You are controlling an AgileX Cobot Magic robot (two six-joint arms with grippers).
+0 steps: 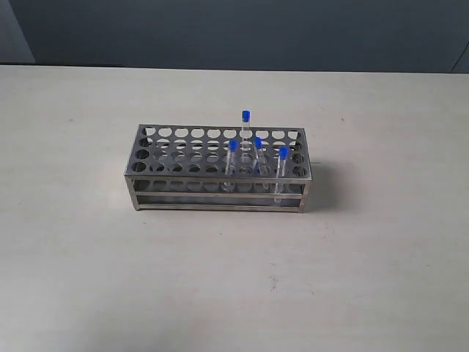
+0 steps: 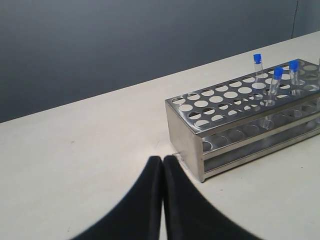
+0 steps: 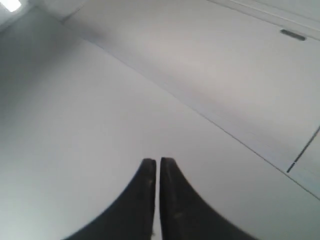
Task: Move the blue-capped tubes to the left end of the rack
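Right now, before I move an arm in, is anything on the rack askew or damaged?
No damage or spill shows. The front right tube and the front left tube lean in the rack instead of standing upright; the rear tube looks straight.

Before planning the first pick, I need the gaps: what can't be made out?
- Left wrist view: rack cut by the edge; only three blue-capped tubes show.
- Right wrist view: only the shut right gripper; no rack.
- Exterior view: tubes' exact holes, too small.
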